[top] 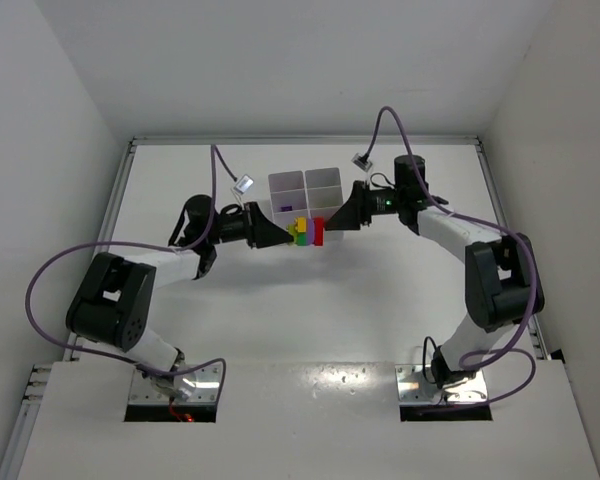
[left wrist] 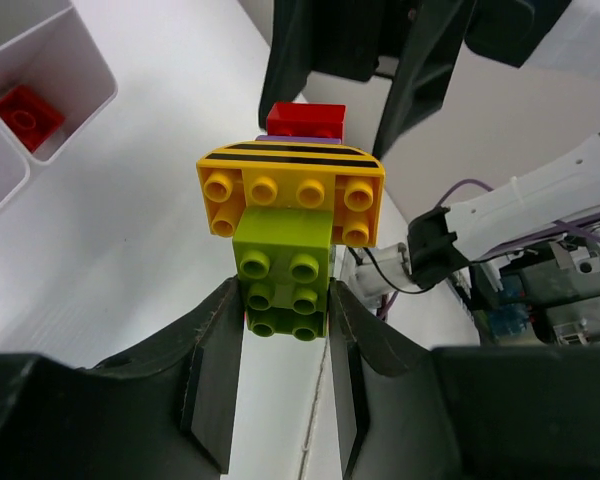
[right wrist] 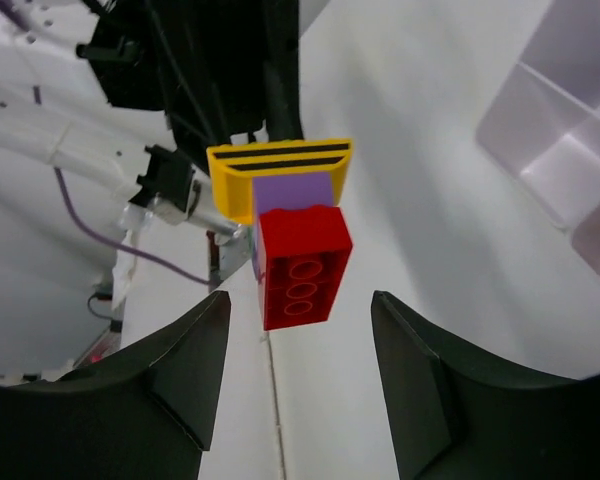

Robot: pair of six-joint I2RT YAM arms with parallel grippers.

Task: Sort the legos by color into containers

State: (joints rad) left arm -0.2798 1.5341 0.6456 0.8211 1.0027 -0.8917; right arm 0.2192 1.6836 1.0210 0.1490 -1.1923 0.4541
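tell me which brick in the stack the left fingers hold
The green brick, pinched between the left fingers; yellow brick, purple brick and red brick stick out beyond it, ungripped.

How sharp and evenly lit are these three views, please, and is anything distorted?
Top view: soft even light, faint shadows, bricks small but sharp. Left wrist: green brick crisp, left fingers softer close up, wide-angle stretch. Right wrist: red brick sharp, right fingers dark and soft, tray washed out.

Lego stack [top: 306, 232] betw. L gripper [top: 287, 238] & R gripper [top: 331, 227], tray [top: 305, 188] just behind
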